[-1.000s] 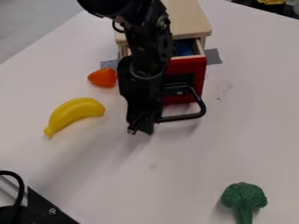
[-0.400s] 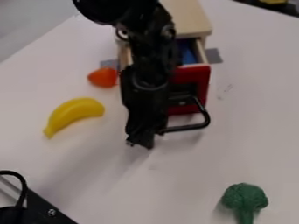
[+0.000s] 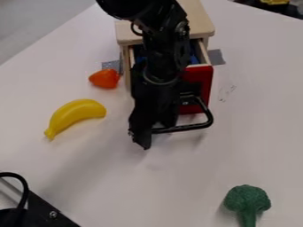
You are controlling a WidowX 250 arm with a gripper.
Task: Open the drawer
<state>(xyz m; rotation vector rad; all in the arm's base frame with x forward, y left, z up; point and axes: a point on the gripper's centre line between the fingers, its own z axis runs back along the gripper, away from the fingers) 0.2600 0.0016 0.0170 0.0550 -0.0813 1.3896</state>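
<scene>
Standing open at 1 o'clock: one red-fronted wooden drawer (image 3: 204, 86).
White tabletop (image 3: 177, 186), grey floor (image 3: 35, 26) at 10 o'clock; left to right, one curved yellow banana (image 3: 75, 116) at 9, one rounded orange piece (image 3: 105, 78) between 10 and 11, one black two-finger gripper (image 3: 148, 133) near the centre at the bent black handle (image 3: 184, 128), released or clenched I cannot tell, one green broccoli (image 3: 247, 198) at 5. The drawer sits further out toward 6 than one second ago.

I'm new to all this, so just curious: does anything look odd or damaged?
Yes, slightly: dark smudges on the pale table, beside the drawer's red front, look odd against the plain surface around them. I see nothing spilled or broken.
</scene>
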